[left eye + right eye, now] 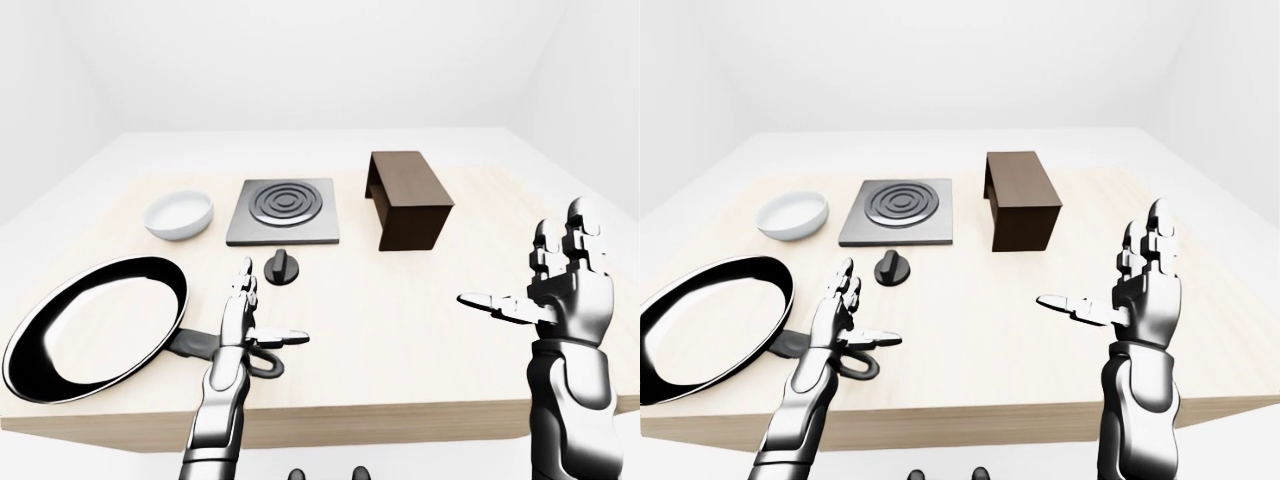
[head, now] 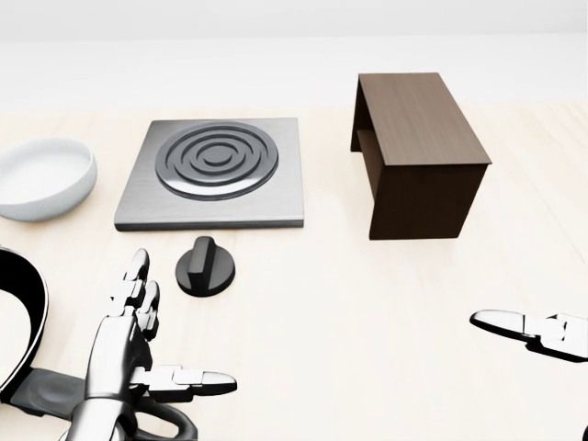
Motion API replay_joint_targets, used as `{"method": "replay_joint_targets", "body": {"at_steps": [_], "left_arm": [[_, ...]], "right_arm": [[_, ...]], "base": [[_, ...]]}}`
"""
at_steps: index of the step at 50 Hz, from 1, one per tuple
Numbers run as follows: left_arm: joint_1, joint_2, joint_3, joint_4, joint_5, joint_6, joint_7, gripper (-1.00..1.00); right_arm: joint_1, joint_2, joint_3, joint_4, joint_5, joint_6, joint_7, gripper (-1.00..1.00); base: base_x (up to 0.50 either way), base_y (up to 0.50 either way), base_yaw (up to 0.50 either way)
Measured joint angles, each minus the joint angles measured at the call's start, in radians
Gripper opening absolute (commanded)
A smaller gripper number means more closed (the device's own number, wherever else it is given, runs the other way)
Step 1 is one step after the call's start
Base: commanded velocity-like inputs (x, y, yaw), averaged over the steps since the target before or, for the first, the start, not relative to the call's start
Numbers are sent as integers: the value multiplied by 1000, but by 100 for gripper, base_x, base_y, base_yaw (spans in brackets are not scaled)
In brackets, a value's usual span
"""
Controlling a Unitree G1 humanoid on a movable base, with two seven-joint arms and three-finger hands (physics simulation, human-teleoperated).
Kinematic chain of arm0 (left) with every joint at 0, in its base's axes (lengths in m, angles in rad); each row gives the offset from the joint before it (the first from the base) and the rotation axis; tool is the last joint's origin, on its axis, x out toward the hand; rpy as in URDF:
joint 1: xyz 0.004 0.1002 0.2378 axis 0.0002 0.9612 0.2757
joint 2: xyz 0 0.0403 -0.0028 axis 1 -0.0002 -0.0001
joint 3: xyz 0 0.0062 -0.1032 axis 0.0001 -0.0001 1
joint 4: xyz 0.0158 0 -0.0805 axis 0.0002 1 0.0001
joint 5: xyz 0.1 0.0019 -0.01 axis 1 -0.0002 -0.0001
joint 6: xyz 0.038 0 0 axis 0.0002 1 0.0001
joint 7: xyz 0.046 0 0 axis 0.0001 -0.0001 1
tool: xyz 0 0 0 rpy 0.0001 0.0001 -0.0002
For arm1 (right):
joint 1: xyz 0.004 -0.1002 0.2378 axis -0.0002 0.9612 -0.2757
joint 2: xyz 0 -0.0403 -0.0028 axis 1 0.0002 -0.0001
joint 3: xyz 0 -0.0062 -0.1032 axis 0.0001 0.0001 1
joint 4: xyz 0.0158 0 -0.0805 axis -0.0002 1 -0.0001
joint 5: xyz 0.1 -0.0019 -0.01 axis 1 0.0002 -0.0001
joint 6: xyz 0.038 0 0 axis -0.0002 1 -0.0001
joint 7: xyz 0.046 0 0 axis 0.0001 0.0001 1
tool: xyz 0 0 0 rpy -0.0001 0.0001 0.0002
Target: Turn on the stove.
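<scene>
A square grey stove plate (image 2: 211, 170) with dark concentric rings lies on the pale wooden table, left of middle in the head view. Just below it stands its round black knob (image 2: 205, 266), its grip bar pointing roughly up the picture. My left hand (image 2: 179, 322) hovers open below and left of the knob, fingers stretched, thumb pointing right, touching nothing. At the right edge my right hand (image 1: 520, 260) is raised open with spread fingers, far from the knob; the head view shows only its thumb.
A white bowl (image 2: 41, 175) sits left of the stove. A large black frying pan (image 1: 95, 325) lies at the table's lower left, its handle under my left hand. A dark brown wooden box (image 2: 418, 152) stands right of the stove. The table's near edge (image 1: 400, 415) runs below my hands.
</scene>
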Motion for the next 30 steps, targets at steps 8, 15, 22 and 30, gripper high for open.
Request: {"method": "replay_joint_targets", "body": {"at_steps": [8,15,22,30], "left_arm": [[-1,0,0,2,0,-1,0,100],[-1,0,0,0,1,2,0,100],[-1,0,-1,-5,0,5,0,100],[0,-1,-1,-7,0,6,0,100]], "right_arm": [[0,0,2,5,-1,0,0,100],[-1,0,4,4,-2,0,0,100],[-1,0,5,0,-3,0,0,100],[-1,1,5,-4,-3,0,0,100]], "base": [[25,0,0],[25,0,0],[25,0,0],[25,0,0]]}}
